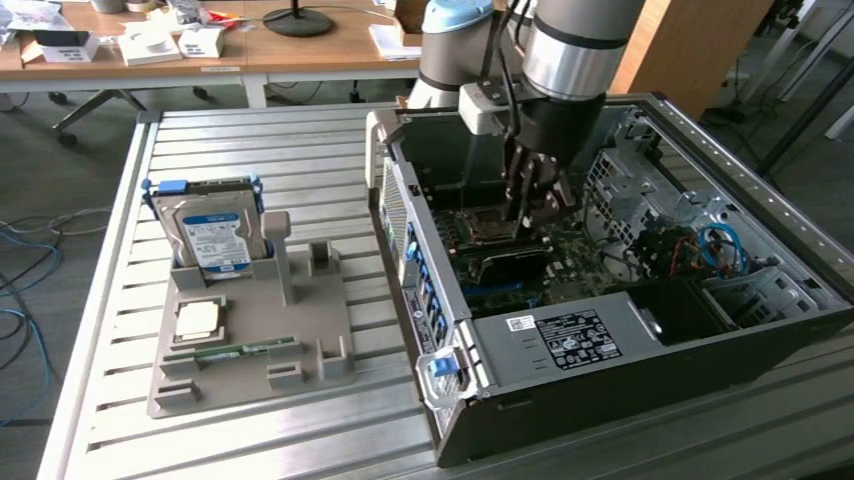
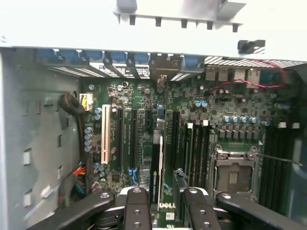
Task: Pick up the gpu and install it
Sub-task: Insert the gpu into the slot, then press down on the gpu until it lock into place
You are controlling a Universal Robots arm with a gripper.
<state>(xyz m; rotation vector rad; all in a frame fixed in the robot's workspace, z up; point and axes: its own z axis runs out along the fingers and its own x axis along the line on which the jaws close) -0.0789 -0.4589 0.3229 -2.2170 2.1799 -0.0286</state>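
- The gripper (image 1: 534,215) hangs straight down inside the open computer case (image 1: 587,400), close above the motherboard (image 2: 139,96).
- Its two fingers (image 2: 137,211) are partly drawn together and do not grip the gpu (image 1: 563,200), a thin black card that stands on edge just below them.
- In the wrist view the gpu (image 2: 157,167) is seen edge-on, running away from the gripper (image 2: 167,211) in line with the long dark slots on the board.
- I cannot tell whether the card's lower edge is fully seated in its slot.
- A white slot (image 2: 104,134) lies parallel to the card, off to one side of the fingers.
- The empty processor socket (image 2: 233,175) sits on the other side, near the gripper.
- Outside the case and well apart from the gripper, a grey holder (image 1: 320,360) rests on the slatted table (image 1: 267,140).
- The holder carries an upright hard drive (image 1: 214,235) with a blue label and a small green memory stick (image 1: 247,350) lying flat.
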